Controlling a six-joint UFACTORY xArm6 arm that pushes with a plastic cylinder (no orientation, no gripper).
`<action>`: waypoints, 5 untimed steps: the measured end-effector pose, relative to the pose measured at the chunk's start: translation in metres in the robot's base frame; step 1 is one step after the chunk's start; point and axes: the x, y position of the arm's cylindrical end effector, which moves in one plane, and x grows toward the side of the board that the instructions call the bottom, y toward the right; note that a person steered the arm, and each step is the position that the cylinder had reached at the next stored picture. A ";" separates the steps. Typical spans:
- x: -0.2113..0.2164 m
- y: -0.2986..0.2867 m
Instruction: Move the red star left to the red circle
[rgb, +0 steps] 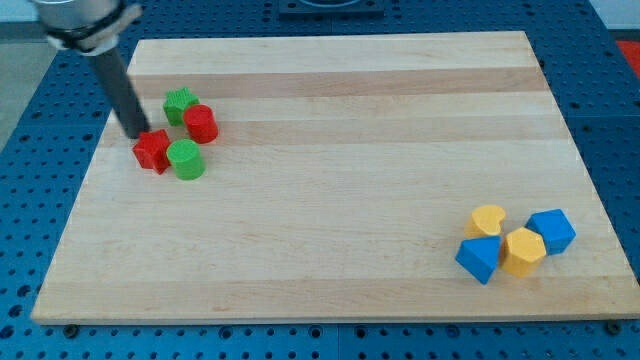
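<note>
The red star (153, 150) lies near the worktop's (340, 210) top-left corner, touching my tip (136, 134) at its upper-left; there is no gripper. The red circle (201, 123) sits just right. Pale wooden worktop, blue surround.

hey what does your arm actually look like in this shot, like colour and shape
Only its end shows. A straight, dark, glossy rod runs down from a wider dark cylindrical mount with a pale grey band at the view's top left. My tip sits just above the red star. No cables or markings are visible.
</note>
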 end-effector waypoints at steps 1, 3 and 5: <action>0.019 -0.032; 0.069 0.027; 0.039 0.069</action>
